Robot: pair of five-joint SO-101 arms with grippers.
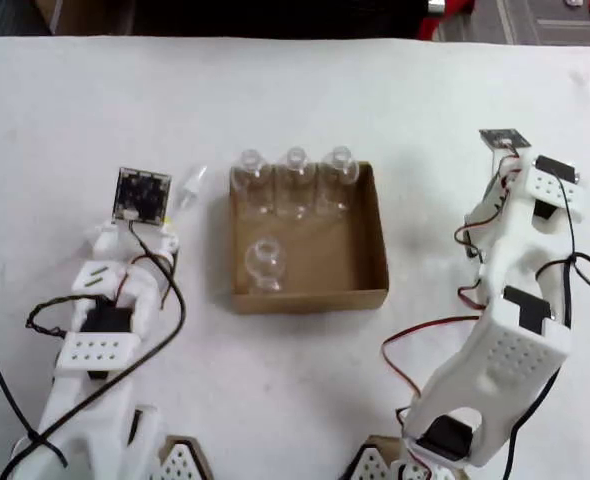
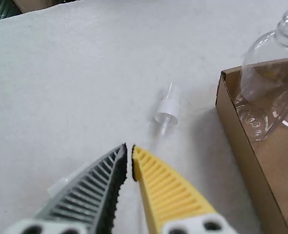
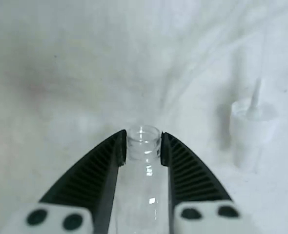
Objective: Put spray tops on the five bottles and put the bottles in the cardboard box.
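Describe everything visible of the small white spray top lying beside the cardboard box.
The small white plastic spray top lies on its side on the white table surface, fitted to no bottle. It has a round collar, a clear-looking cap end that points away from the left hand, and a thin clear tube that points toward it. It lies beside the brown cardboard box, apart from its wall. The hand is shut, and its tips do not touch the collar.
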